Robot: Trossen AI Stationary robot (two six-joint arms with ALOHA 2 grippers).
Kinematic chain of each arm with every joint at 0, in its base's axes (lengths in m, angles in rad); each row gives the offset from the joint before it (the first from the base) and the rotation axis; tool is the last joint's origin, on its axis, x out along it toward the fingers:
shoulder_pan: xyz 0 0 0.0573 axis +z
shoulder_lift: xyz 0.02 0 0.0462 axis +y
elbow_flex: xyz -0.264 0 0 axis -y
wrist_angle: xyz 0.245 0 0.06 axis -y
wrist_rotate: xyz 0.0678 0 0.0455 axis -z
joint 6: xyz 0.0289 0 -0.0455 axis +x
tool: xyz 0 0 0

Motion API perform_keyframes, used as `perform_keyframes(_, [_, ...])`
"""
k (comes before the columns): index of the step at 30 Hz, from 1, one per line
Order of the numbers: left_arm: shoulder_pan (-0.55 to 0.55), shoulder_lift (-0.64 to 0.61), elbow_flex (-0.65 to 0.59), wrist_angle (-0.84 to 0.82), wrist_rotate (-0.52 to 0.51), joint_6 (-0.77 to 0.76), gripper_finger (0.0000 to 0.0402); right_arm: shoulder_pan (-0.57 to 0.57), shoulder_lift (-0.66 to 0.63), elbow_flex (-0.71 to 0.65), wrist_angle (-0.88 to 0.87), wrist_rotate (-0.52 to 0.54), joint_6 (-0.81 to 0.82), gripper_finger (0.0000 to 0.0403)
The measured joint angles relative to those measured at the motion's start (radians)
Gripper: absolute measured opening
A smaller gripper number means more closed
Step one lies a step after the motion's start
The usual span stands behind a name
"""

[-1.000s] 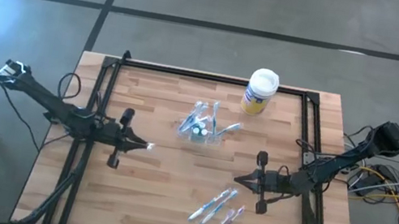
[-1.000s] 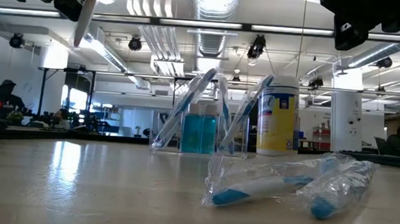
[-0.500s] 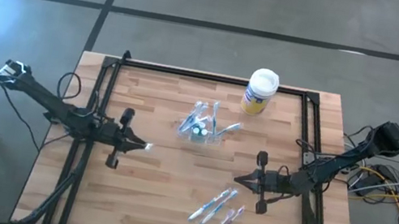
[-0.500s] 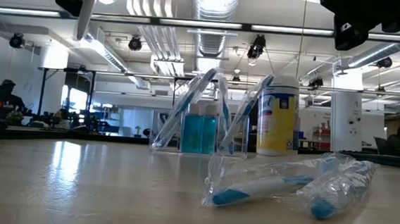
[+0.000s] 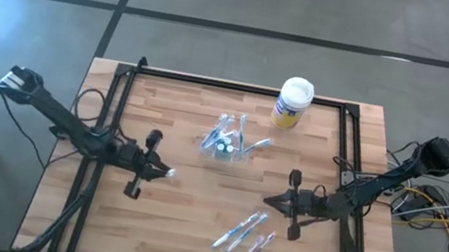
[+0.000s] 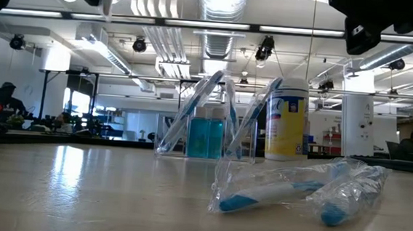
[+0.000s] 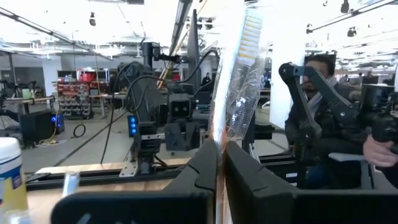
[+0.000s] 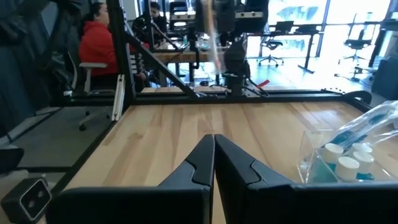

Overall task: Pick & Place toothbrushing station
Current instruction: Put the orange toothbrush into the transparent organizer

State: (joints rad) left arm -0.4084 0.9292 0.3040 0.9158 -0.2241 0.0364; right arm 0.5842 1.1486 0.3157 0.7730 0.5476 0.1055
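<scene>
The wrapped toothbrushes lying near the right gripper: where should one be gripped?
Grip a wrapped toothbrush across the middle of its handle, coming from straight above. They lie flat and slanted on the table, so the right gripper would likely need turning crosswise to the handle.

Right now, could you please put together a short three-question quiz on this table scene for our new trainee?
1. True or false: the left gripper is shut on a wrapped toothbrush.
2. Where does the yellow canister stand? A) near the table's far edge B) inside the clear holder C) under the right gripper
3. Fill in: the right gripper is shut and holds ____.

Key: 1 true; 2 A; 3 nothing
</scene>
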Motion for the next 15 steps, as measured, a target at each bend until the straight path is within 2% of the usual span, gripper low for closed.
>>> perform_keyframes(4, [0.0, 0.106, 0.074, 0.006, 0.0, 0.0, 0.0012, 0.0, 0.059, 0.003, 0.081, -0.001, -0.028, 0.0027])
perform_keyframes(11, [0.001, 0.269, 0.198, 0.004, 0.015, -0.013, 0.0012, -0.003, 0.22, 0.004, 0.418, 0.058, -0.212, 0.0098])
perform_keyframes(15, [0.01, 0.36, 0.253, -0.003, 0.016, -0.058, 0.0012, -0.009, 0.276, 0.015, 0.52, 0.057, -0.241, 0.0132])
